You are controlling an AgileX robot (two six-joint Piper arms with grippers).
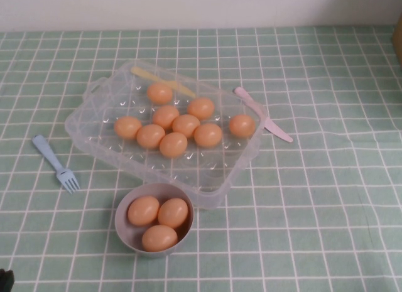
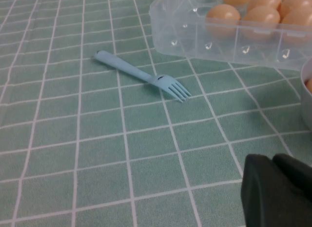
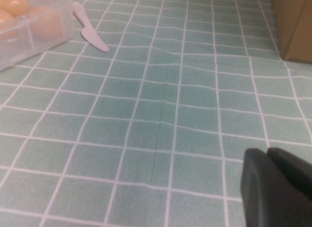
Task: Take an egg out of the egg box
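The clear plastic egg box [image 1: 213,190] lies slanted in the middle of the table with several orange-brown eggs [image 1: 173,144] in it. Its near corner shows in the left wrist view [image 2: 180,36] and one end in the right wrist view [image 3: 44,27]. My left gripper [image 2: 273,161] is shut and empty, low over the cloth at the front left, well short of the box; only a dark bit of it shows in the high view [image 1: 5,281]. My right gripper [image 3: 267,153] is shut and empty over bare cloth to the box's right, out of the high view.
A grey-lilac bowl [image 1: 129,232] with three eggs stands just in front of the box. A blue fork [image 1: 58,164] lies left of the box, a pink knife [image 1: 264,115] at its right end, a yellow knife [image 1: 162,80] along its far side. A brown carton [image 3: 295,22] stands far right.
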